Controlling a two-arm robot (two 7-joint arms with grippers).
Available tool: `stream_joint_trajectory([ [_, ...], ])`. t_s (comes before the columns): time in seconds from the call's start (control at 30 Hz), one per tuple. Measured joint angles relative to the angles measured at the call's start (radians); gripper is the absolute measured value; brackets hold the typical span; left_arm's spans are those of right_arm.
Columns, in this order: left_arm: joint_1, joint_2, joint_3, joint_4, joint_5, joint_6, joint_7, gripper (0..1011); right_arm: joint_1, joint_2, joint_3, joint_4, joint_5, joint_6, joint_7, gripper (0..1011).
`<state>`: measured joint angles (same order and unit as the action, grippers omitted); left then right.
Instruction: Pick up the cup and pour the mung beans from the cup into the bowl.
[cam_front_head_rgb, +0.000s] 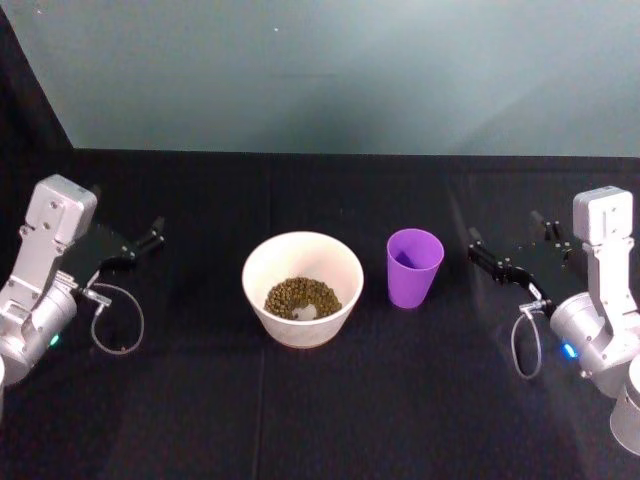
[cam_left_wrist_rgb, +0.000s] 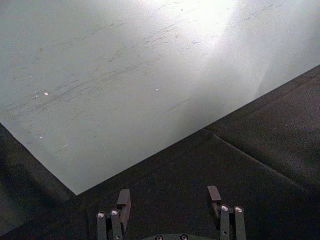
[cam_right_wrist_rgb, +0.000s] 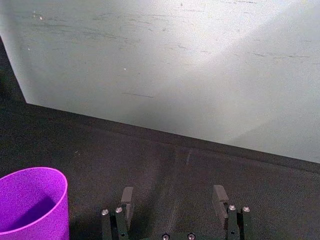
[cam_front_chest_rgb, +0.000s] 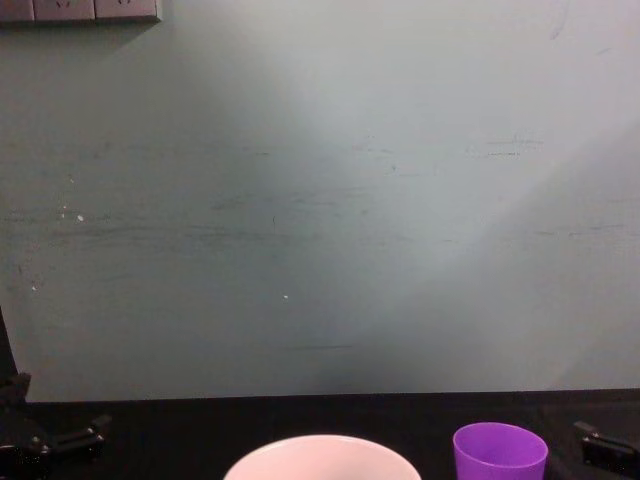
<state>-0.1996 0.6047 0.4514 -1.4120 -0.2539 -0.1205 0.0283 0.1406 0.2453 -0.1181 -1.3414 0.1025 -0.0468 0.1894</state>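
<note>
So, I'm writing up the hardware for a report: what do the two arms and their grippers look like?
Both arms are silver-grey metal with boxy upper links and rounded joints, each with a small blue-green light. A thin grey cable loops from each wrist. The left gripper and right gripper are black, each with two flat dark fingers fastened by small silver screws.

The left gripper (cam_left_wrist_rgb: 170, 200) hangs over the dark cloth-covered bench (cam_left_wrist_rgb: 240, 165), its jaws spread wide with nothing between them. Each finger (cam_left_wrist_rgb: 123, 201) is dark, with small silver screws at its base. Beyond the gripper, the bench meets a pale grey-green wall (cam_left_wrist_rgb: 125, 75), scuffed with faint streaks and brightly lit in one patch.
</note>
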Motion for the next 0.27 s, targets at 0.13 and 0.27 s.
stream_joint_trajectory([
  [0.13, 0.0, 0.0, 0.0, 0.0, 0.0, 0.0, 0.0, 1000, 0.0, 0.0, 0.0, 0.0, 0.0, 0.0, 0.0, 1003],
  [0.27, 0.0, 0.0, 0.0, 0.0, 0.0, 0.0, 0.0, 1000, 0.0, 0.0, 0.0, 0.0, 0.001, 0.0, 0.001, 1003],
])
